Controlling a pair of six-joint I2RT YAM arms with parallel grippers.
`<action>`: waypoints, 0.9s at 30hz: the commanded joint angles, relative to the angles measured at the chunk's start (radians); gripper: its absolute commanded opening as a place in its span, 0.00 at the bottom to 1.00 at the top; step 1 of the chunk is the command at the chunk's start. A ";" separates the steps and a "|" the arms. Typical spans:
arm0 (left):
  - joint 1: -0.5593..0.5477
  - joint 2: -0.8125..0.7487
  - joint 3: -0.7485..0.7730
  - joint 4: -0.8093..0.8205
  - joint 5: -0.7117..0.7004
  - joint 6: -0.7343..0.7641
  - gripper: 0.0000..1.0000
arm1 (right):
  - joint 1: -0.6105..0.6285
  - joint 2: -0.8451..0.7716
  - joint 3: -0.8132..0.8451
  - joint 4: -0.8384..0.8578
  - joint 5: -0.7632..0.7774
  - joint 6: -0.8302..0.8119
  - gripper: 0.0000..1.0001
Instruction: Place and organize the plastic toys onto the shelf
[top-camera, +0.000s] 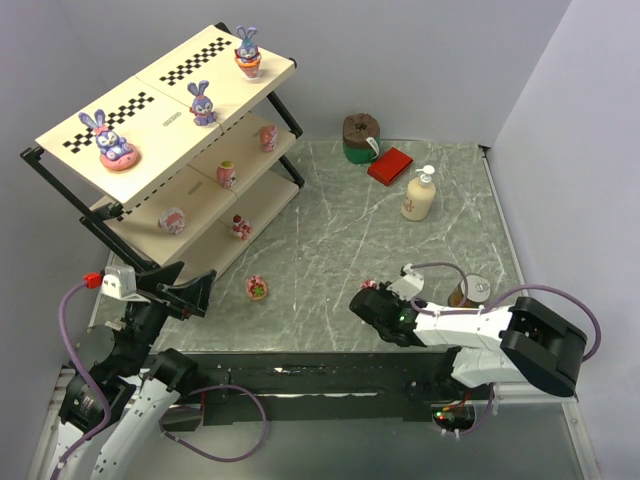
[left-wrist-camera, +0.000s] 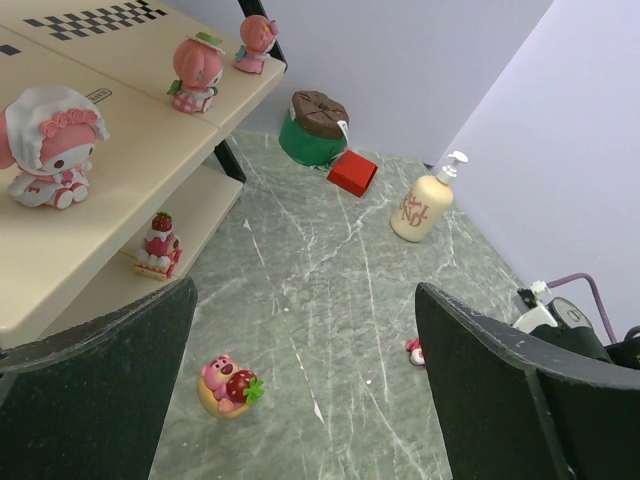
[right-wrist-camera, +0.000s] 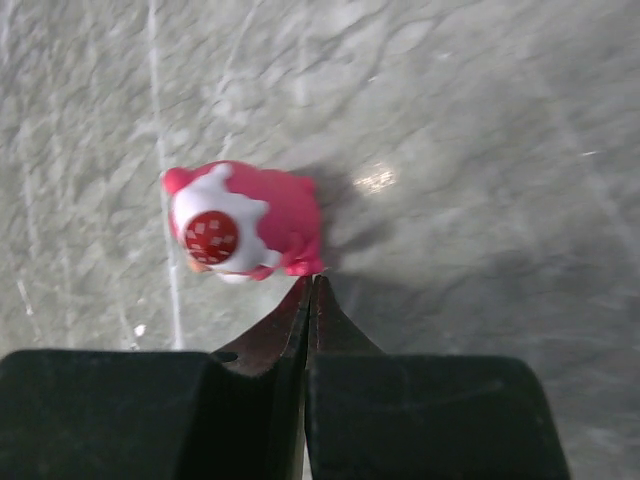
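The shelf (top-camera: 215, 62) stands at the back left and shows in the left wrist view (left-wrist-camera: 130, 165). Three purple bunnies (top-camera: 202, 103) sit on its top board, and pink figurines (top-camera: 227, 175) sit on the lower boards. A pink bear toy with a strawberry (top-camera: 257, 288) lies on the table, ahead of my open, empty left gripper (top-camera: 185, 290) in its wrist view (left-wrist-camera: 228, 385). My right gripper (top-camera: 362, 303) is shut, its tips (right-wrist-camera: 312, 282) touching the edge of a small pink-and-white toy (right-wrist-camera: 250, 220) that lies on the table (top-camera: 369, 286).
A green tin with a brown lid (top-camera: 361, 137), a red box (top-camera: 390, 165) and a cream pump bottle (top-camera: 420, 194) stand at the back right. A tin can (top-camera: 470, 290) stands beside the right arm. Walls close the back and right sides.
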 joint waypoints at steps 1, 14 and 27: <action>0.000 -0.122 -0.003 0.032 0.011 0.005 0.96 | -0.036 -0.018 -0.047 -0.121 0.049 -0.010 0.00; 0.000 -0.122 -0.002 0.030 0.008 0.002 0.96 | -0.251 -0.004 -0.048 0.223 -0.017 -0.368 0.00; 0.000 -0.124 -0.002 0.030 0.010 0.004 0.96 | -0.165 -0.022 0.123 -0.486 0.118 0.055 0.67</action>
